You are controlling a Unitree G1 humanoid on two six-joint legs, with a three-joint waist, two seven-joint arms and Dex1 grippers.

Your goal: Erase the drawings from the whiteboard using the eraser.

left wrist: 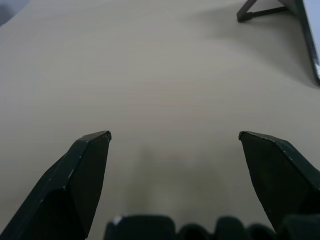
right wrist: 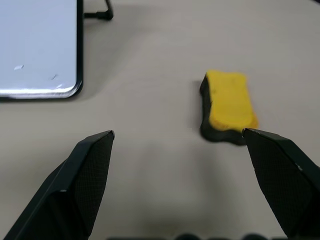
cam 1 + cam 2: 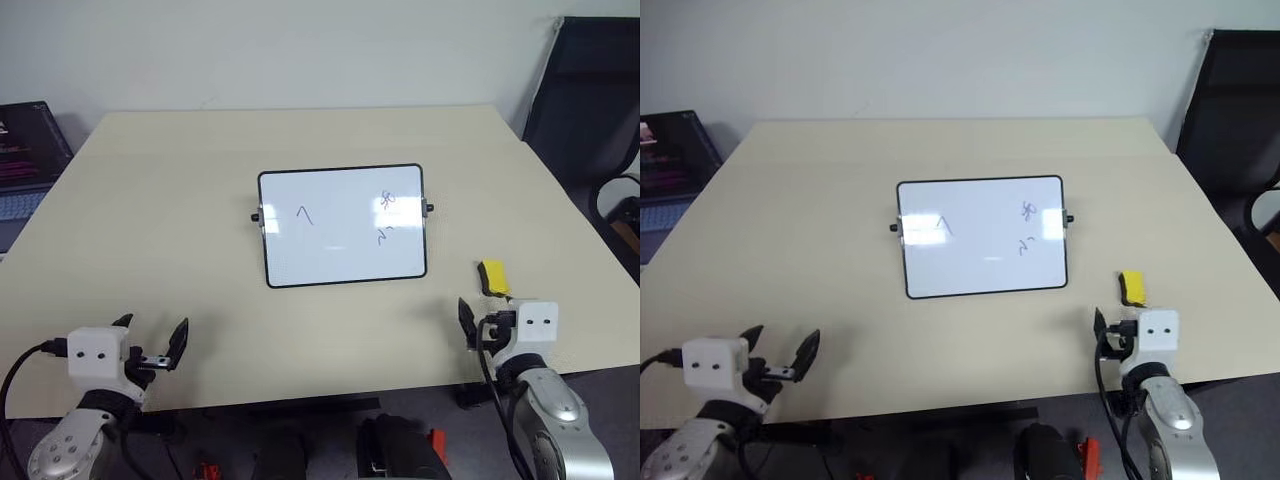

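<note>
The whiteboard (image 3: 342,226) stands tilted on its stand in the middle of the table, black-framed with side knobs. Its drawings are a dark caret (image 3: 305,215) on the left, a bluish-purple squiggle (image 3: 388,199) and a dark squiggle (image 3: 383,236) on the right. The yellow eraser (image 3: 492,277) lies flat on the table to the right of the board, dark side down. My right gripper (image 2: 178,132) hovers open just short of the eraser (image 2: 227,105), which sits toward its right finger. My left gripper (image 3: 155,326) is open over bare table near the front left edge.
The beige table (image 3: 180,180) ends close under both grippers. A laptop (image 3: 25,150) sits off the table's left side. A black chair (image 3: 590,110) stands at the right, beyond the table edge.
</note>
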